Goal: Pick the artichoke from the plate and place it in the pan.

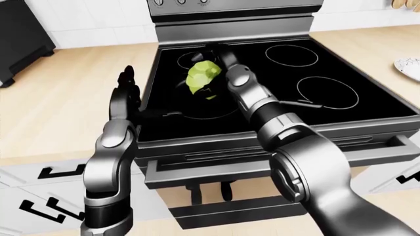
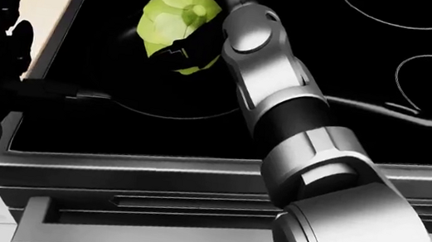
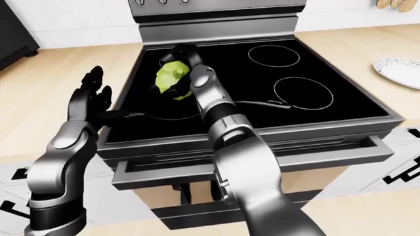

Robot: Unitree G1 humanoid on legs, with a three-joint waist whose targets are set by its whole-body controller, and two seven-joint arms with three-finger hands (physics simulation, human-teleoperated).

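One artichoke [image 2: 176, 18], one black pan [image 1: 197, 105] and one plate [image 3: 399, 69] are what we count. Our right hand [image 1: 211, 78] reaches across the stove [image 1: 368, 110], fingers wrapped around the artichoke, holding it above the pan. Our left hand [image 1: 126, 91] stands upright beside the stove's left edge, away from the pan handle [image 2: 53, 90], fingers spread and holding nothing.

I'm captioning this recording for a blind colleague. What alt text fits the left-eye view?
The robot's right hand holds a green artichoke over the black stove, above a dark pan whose handle points right. The left hand stands open beside the stove; a white plate sits at the right edge.
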